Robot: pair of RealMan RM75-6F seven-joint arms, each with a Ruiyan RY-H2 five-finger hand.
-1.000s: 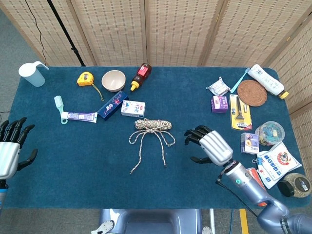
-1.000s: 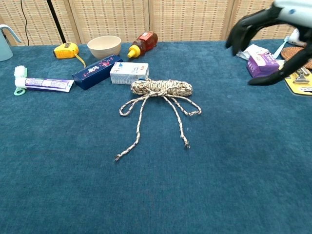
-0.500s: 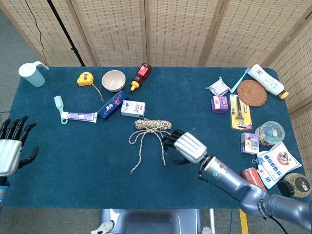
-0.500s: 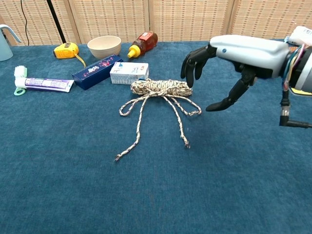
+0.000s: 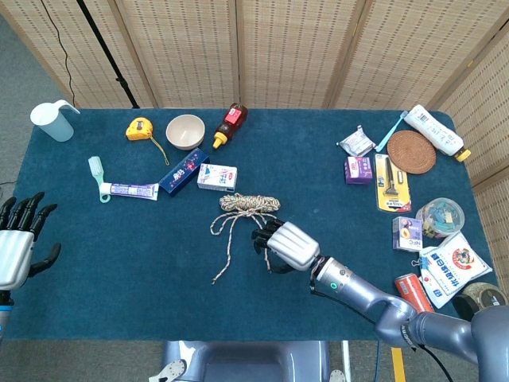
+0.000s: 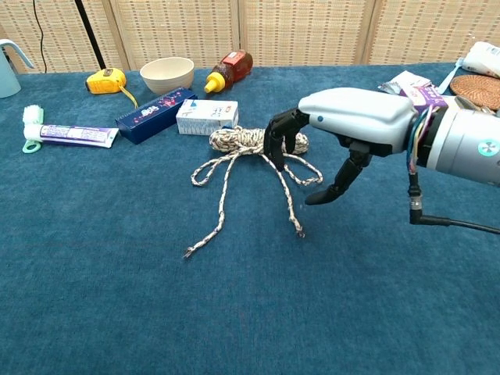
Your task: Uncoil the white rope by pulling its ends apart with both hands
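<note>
The right hand [image 6: 328, 144] hangs low over the middle of the blue table [image 5: 119, 263], fingers curled downward and thumb held apart, with nothing visibly caught between them; its fingertips sit at the right-hand loop and strand of the white rope [image 6: 254, 142], most likely lining up a pinch on that side's free end. Whether they touch the cord I cannot tell. The left hand [image 5: 17, 243] waits at the table's left edge, fingers spread and empty, well apart from the rope, so it would need a long reach toward the other end. The rope lies near the table's centre, just in front of a small white box [image 6: 206, 117]: its coiled bundle runs left to right, while two loose tails trail toward the robot, the left one longer and slanting leftward.
</note>
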